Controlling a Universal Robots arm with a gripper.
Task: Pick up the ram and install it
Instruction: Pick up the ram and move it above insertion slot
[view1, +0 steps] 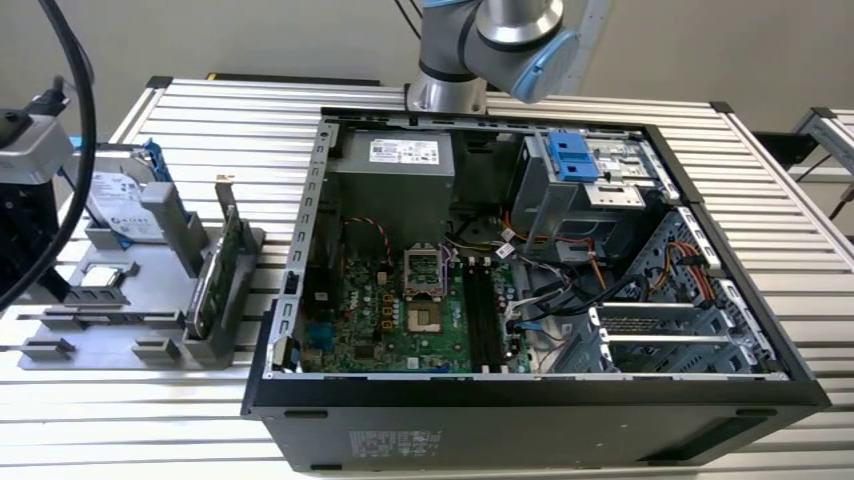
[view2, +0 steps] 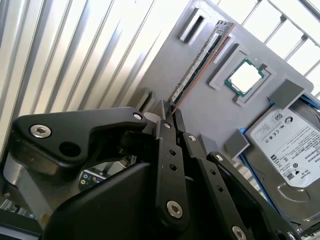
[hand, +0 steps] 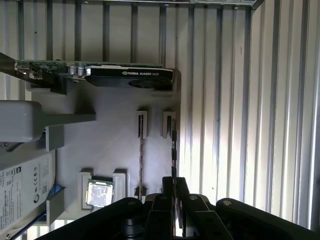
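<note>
The ram (hand: 173, 150) is held in the gripper above its slots at the rim of the grey holder (hand: 110, 135), which sits on the bench (hand: 225, 100) to the exterior view's left of the open computer case (view1: 534, 430). The jaws sit close on either side of one end of it and pinch it. Gripped that far from its middle, the stick could pivot or slip free.

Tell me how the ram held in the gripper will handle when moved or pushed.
The ram is a thin flat board, so it is probably stiff and light. It is held on edge in the gripper, and once free it would likely tip if pushed sideways. Its chips and contact edge look fragile.
</note>
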